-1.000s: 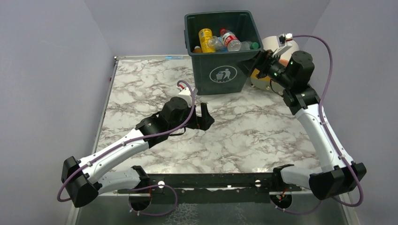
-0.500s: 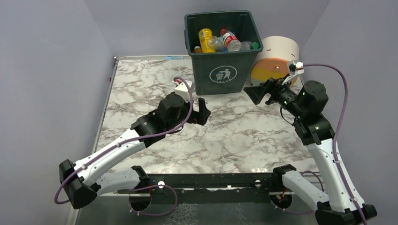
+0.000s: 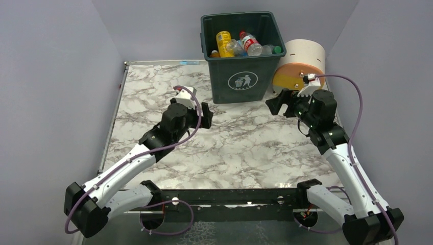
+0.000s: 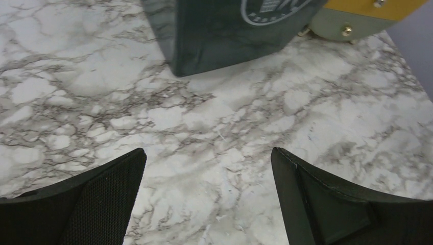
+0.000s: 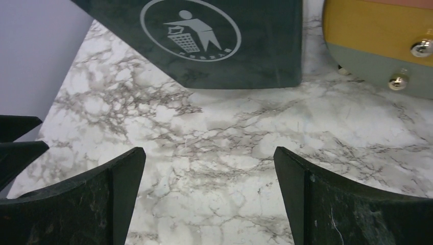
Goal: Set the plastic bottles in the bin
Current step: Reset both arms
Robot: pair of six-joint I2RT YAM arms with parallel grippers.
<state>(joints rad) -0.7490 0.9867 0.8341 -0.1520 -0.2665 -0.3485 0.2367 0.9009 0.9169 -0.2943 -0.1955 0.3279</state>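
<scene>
Both pairs of jaws stand wide apart with nothing between them. In each wrist view, two black fingers (image 4: 102, 199) frame only bare marble. The left gripper (image 3: 207, 115) hangs over the table just left of centre frame. The right gripper (image 3: 272, 104) hangs right of centre, beside the bin's near right corner.

There are two arms, one bin (image 3: 240, 81), and one cream-and-orange cylinder (image 3: 301, 64) just beside it on the right. The plastic bottles (image 3: 244, 45) all lie inside the bin, in the upper middle of the frame. At least five show:
- one yellow-orange
- one clear with a red label
- one with a green cap
- two more, of which only parts show

Any deeper ones are hidden.

Only the top view looks into the bin and shows the bottles. The right wrist view shows the white litter symbol (image 5: 190, 29) whole, plus two metal studs on the cylinder at its right edge. The left wrist view catches only the bin's lower corner and the symbol's bottom rim.

The table (image 3: 153, 92) is white marble with grey veins, and a dark metal rail runs along its near edge. Plain lilac-grey walls close it in on three sides.
</scene>
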